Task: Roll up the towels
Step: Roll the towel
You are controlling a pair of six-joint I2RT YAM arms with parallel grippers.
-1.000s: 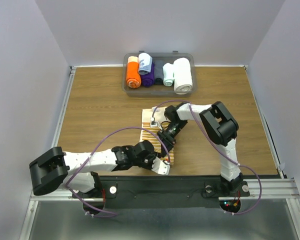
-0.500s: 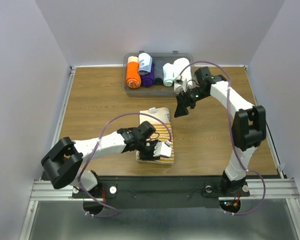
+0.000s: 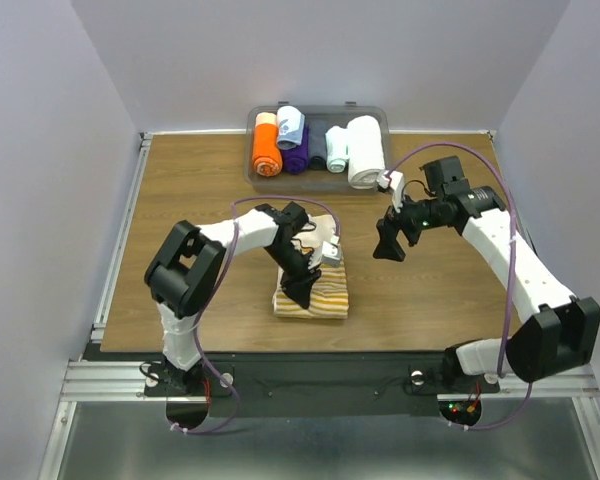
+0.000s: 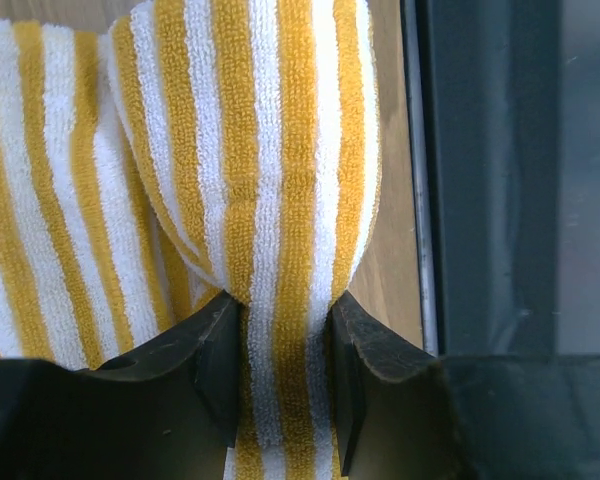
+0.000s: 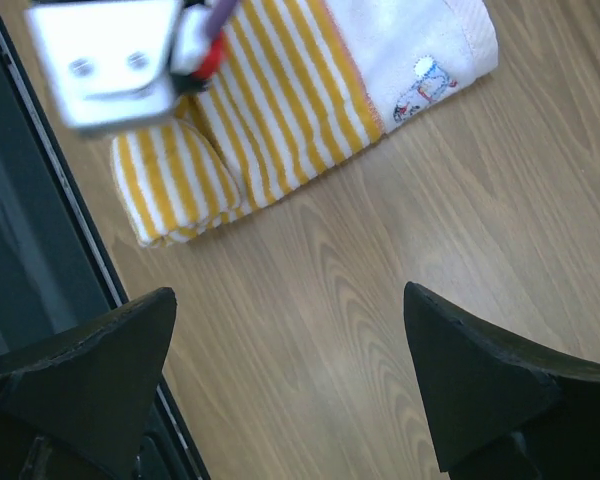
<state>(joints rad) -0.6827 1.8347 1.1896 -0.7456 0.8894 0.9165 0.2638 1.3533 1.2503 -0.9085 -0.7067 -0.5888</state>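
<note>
The yellow-and-white striped towel (image 3: 320, 295) lies folded on the table's near middle, its pale far end (image 5: 420, 60) bearing a small emblem. My left gripper (image 3: 302, 283) is shut on a raised fold of the striped towel (image 4: 270, 150) at its near end; the fingers (image 4: 215, 350) pinch the cloth between them. My right gripper (image 3: 388, 245) hovers open and empty above bare wood to the right of the towel, which shows at the top of the right wrist view (image 5: 270, 110). A pale blue roll (image 3: 291, 124) lies in the bin.
A grey bin (image 3: 375, 115) at the back edge holds orange (image 3: 266, 148), purple (image 3: 297, 155), dark and thick white (image 3: 365, 150) rolls. The table's black front rail (image 4: 490, 170) runs close by the towel's near end. The left arm's white wrist camera (image 5: 105, 60) shows over the towel.
The left arm has swung round from the near edge and now grips the towel's near end from the far side. The right gripper has left the towel and moved right, open.
</note>
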